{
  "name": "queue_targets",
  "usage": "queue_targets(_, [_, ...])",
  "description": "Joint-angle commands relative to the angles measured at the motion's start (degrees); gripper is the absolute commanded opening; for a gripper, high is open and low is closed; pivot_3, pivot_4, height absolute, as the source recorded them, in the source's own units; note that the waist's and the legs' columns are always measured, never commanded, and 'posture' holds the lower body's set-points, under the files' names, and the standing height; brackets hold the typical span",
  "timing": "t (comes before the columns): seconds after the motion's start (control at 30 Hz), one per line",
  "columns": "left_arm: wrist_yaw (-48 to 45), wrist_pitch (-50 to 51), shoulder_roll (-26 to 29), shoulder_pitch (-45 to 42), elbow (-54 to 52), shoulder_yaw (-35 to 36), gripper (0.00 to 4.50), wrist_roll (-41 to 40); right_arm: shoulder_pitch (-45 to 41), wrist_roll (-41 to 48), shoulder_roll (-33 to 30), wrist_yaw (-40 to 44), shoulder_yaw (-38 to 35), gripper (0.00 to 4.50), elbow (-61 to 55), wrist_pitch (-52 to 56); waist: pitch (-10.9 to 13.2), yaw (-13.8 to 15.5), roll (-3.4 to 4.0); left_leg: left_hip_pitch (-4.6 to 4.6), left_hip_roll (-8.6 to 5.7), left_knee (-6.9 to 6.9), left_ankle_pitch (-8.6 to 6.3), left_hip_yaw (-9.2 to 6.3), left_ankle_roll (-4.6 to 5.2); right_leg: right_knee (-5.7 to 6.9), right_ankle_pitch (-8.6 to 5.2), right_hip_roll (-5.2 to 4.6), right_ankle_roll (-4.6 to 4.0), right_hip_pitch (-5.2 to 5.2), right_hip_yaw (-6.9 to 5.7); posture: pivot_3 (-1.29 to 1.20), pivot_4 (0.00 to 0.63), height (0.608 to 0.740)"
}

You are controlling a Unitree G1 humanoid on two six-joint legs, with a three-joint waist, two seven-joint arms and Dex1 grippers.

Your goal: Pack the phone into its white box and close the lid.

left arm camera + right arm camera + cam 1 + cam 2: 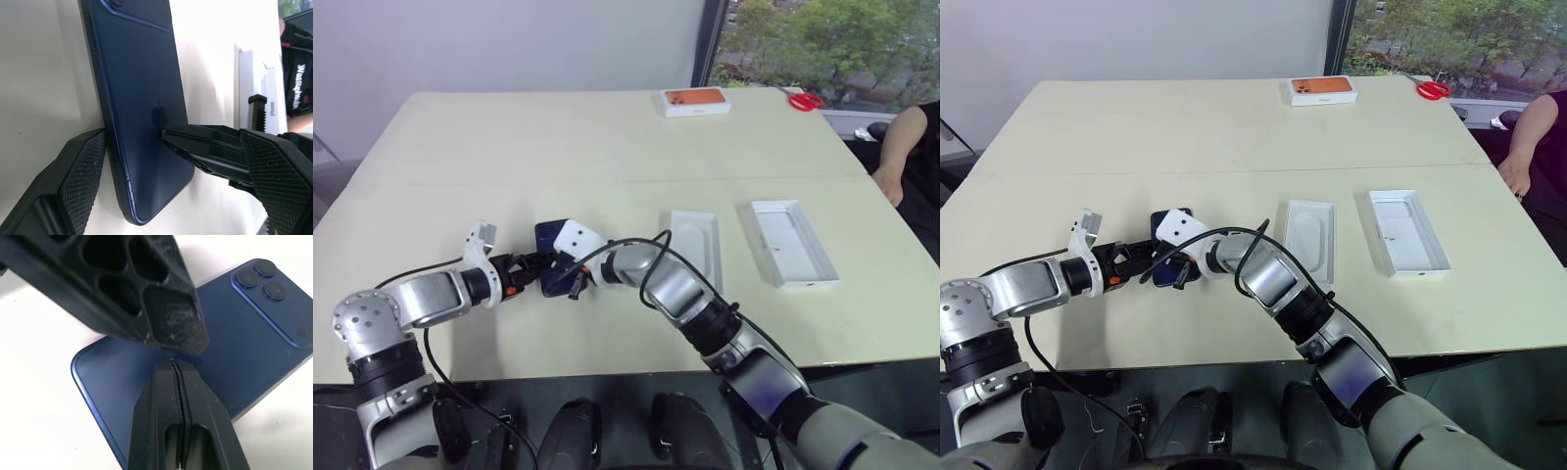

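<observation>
The dark blue phone (249,328) lies back-up on the table, its camera cluster at the far end. My right gripper (172,363) is shut, and its tip rests on the middle of the phone's back. My left gripper (536,266) is open and sits at the phone's left long edge. One of its fingers (78,181) sits close against the phone's long edge, while the other stands apart beyond the right gripper's tip. The shallow white box (695,245) lies open to the right of the phone. The deeper lid (788,243) lies further right, inside facing up.
A white box with an orange top (695,101) and red scissors (806,100) sit at the table's far edge. A person's arm (901,147) rests at the right edge. My right arm's black cable (651,257) loops above the table near the white box.
</observation>
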Motion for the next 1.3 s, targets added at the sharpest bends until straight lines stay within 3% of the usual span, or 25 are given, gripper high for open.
queue_targets(0.03, [1.6,0.5,-0.3,1.0,1.4,-3.4,4.48,-2.0,-0.4,-0.8,0.3,-0.6,-0.6,0.00,-0.1,-0.9,0.0,0.0,0.00,0.00,0.00,0.00,0.00,0.00,0.00,0.00,0.00,0.00,0.00,0.00,0.00,0.00,0.150,0.740])
queue_targets(0.23, [3.9,-1.6,1.1,2.0,2.0,-4.5,4.48,-4.6,-1.5,-0.9,-3.1,-1.7,-4.5,0.00,-4.6,1.9,0.0,0.1,0.00,-0.01,0.00,0.00,0.00,0.00,0.00,-0.01,0.00,-0.01,-0.01,0.00,0.00,0.00,0.150,0.740])
queue_targets(0.47, [6.1,-4.8,3.5,3.1,2.4,-7.5,4.48,-9.0,-1.0,-2.7,-6.8,-0.9,-2.7,0.00,-5.5,2.5,0.0,-0.3,0.01,-0.01,0.01,-0.03,0.00,0.00,0.00,-0.02,-0.01,0.00,-0.01,-0.03,0.01,0.00,0.150,0.740])
queue_targets(1.3, [10.5,-20.7,12.0,7.2,-1.3,-20.2,4.48,-27.4,-0.9,-3.0,-2.3,3.2,0.1,0.00,0.0,0.0,0.0,-0.4,0.01,0.00,0.04,-0.10,0.00,0.00,0.00,-0.07,-0.11,-0.02,-0.20,-0.05,0.02,0.00,0.150,0.740])
